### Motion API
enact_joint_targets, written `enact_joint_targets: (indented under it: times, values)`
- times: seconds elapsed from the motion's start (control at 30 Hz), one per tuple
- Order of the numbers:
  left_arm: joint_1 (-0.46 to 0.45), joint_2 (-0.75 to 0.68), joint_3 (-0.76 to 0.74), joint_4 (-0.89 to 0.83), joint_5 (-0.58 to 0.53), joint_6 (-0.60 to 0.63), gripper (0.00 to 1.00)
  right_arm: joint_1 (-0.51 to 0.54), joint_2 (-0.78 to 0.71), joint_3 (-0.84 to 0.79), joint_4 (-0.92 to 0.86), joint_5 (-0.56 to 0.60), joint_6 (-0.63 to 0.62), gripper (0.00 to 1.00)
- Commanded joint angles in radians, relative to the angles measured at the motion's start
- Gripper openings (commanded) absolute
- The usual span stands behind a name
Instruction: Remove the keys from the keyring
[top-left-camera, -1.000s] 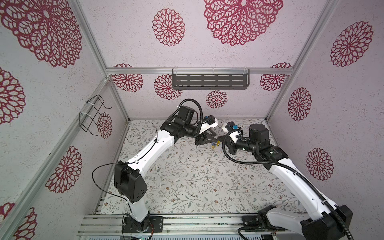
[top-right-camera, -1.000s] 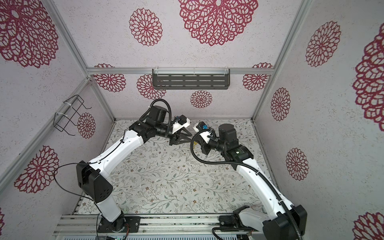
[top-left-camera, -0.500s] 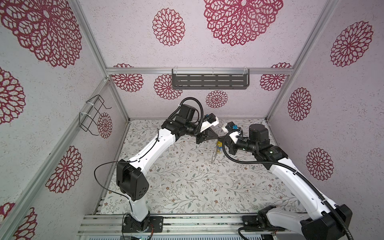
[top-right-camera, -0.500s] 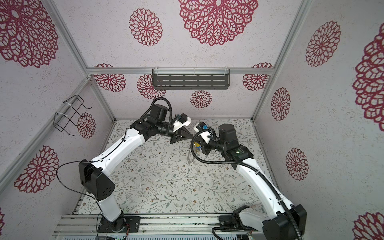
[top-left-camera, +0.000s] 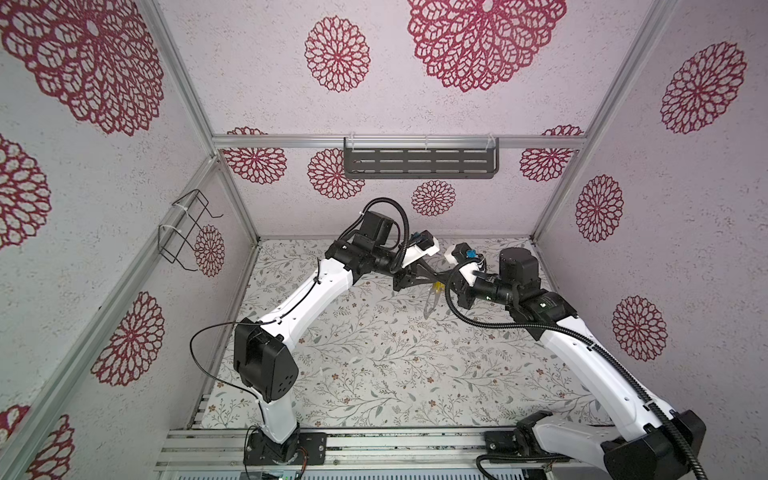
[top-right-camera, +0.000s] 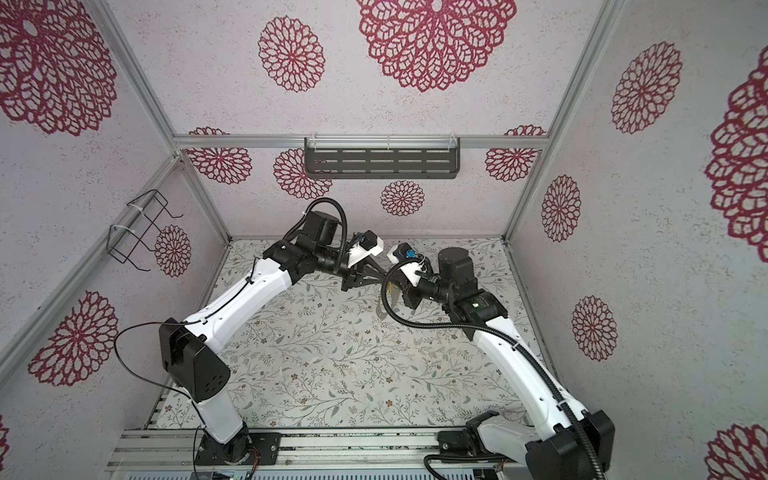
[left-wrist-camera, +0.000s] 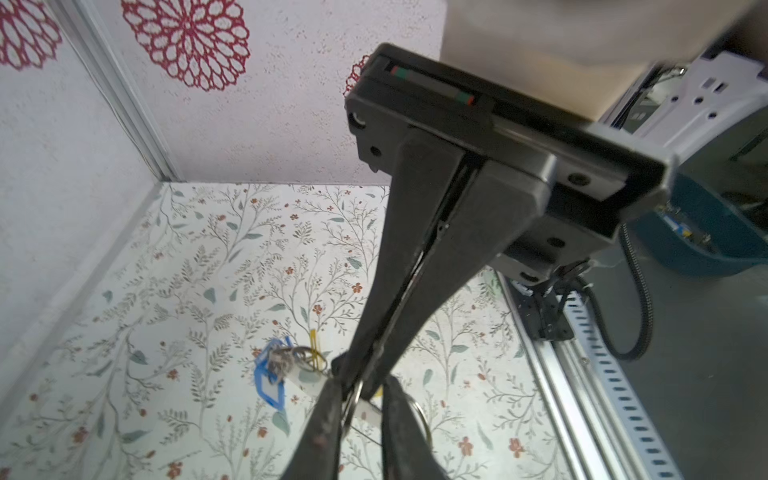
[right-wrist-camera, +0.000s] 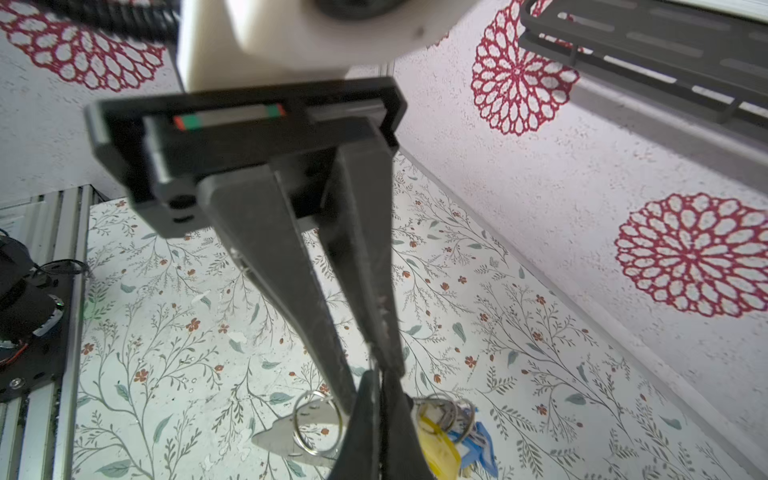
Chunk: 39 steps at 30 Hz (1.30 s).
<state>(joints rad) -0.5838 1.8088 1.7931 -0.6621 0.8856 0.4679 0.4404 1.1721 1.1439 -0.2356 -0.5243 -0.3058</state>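
The table (top-left-camera: 374, 365) is wearing a matte printed cover, pale with thin grey-green sprigs and small red flowers. It is stretching out below the dark slotted metal shelf (top-left-camera: 419, 163) on the back wall. Below and in front of that shelf, two tools are meeting tip to tip above the table.

The left tool (left-wrist-camera: 360, 384) is showing long, tapering black fingers, dull and scuffed. They are pressing almost together, clamping the thin wire of the keyring (right-wrist-camera: 295, 419). The right tool (right-wrist-camera: 374, 370), the same wedge shape, is clenched as well, its tips crossing the left tool's. What it is pinching is hidden at the crossing.

The keyring is showing as a shiny round wire loop held up off the table, below the shelf, with a flat grey metal piece (right-wrist-camera: 272, 438) lying against it. The keys (right-wrist-camera: 440, 451) are dangling just beside the crossed tips — glossy oblong plastic tags, yellow and blue, bunched on smaller rings (right-wrist-camera: 446, 409).
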Motion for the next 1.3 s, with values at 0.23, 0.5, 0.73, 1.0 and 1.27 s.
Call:
enact_joint_targets:
  times: [0.23, 0.5, 0.73, 1.0, 1.27]
  values:
    - [0.004, 0.000, -0.014, 0.007, 0.001, 0.002, 0.00, 0.011, -0.027, 0.018, 0.072, -0.041, 0.046, 0.00]
    - [0.025, -0.060, -0.086, 0.167, 0.048, -0.104, 0.00, 0.008, -0.038, -0.030, 0.106, 0.032, 0.097, 0.00]
    - [0.041, -0.111, -0.143, 0.326, 0.072, -0.203, 0.00, 0.002, -0.054, -0.086, 0.162, -0.020, 0.156, 0.00]
    - [0.041, -0.123, -0.146, 0.359, 0.075, -0.237, 0.00, 0.000, -0.071, -0.115, 0.194, -0.037, 0.182, 0.04]
    - [0.035, -0.126, -0.142, 0.372, 0.083, -0.257, 0.00, 0.002, -0.067, -0.085, 0.248, -0.088, 0.239, 0.20]
